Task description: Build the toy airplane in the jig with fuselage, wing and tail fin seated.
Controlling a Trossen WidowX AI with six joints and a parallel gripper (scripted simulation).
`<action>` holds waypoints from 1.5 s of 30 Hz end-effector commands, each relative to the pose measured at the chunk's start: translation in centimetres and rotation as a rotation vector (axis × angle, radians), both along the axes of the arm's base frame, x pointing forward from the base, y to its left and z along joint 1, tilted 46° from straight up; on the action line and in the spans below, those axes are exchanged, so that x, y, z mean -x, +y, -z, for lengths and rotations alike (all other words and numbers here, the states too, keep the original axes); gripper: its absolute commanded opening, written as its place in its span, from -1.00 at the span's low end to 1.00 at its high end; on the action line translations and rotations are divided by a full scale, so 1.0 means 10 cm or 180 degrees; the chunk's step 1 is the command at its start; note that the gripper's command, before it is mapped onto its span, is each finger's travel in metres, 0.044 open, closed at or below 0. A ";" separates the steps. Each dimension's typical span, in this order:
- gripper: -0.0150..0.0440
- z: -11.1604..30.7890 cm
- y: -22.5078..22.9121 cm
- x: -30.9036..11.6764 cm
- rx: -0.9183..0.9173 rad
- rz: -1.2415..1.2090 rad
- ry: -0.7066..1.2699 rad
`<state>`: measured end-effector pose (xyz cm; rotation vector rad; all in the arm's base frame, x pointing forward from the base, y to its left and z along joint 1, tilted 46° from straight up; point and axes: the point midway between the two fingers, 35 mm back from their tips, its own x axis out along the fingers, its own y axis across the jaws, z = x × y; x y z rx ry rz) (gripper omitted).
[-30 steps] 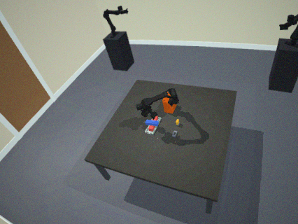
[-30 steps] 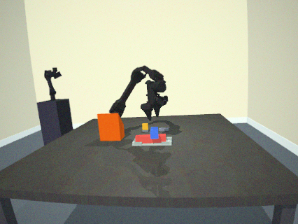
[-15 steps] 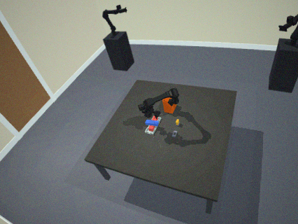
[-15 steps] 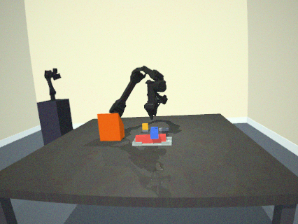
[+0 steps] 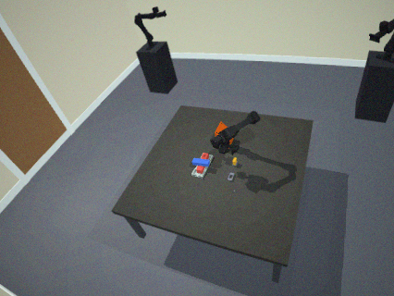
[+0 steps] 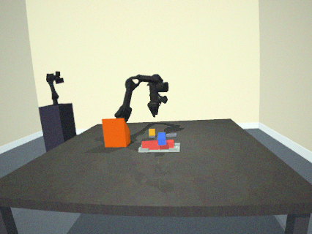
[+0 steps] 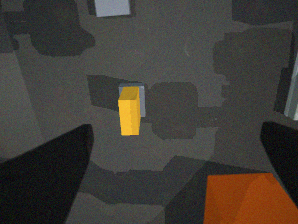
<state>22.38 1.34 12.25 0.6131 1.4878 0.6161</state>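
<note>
The red fuselage [image 5: 200, 169] [image 6: 150, 145] lies in the pale grey jig [image 5: 195, 175] [image 6: 177, 148], apparently flat. The blue wing [image 5: 201, 162] [image 6: 161, 139] lies crosswise on top of it; its tab and socket are hidden. The yellow tail fin [image 5: 235, 161] [image 6: 151, 132] [image 7: 130, 112] stands upright in a small grey holder [image 7: 143, 103], apart from the jig. My gripper [image 6: 154, 114] [image 7: 176, 130] is wide open and empty, high above the table. In the wrist view the fin is between the fingertips in outline, left of centre and well below them.
An orange block [image 5: 221, 129] [image 6: 116, 132] [image 7: 237, 200] stands near the arm, at the lower right of the wrist view. A second small grey piece [image 5: 231, 177] [image 6: 171, 135] [image 7: 112, 7] lies near the fin. The jig's edge shows at the wrist view's right.
</note>
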 end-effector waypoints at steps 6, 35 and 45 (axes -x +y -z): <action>1.00 -0.20 0.33 0.40 -0.0050 -0.0016 -0.0006; 1.00 0.42 0.97 0.39 -0.0045 -0.0017 -0.0013; 1.00 0.53 1.08 0.39 -0.0045 -0.0016 -0.0014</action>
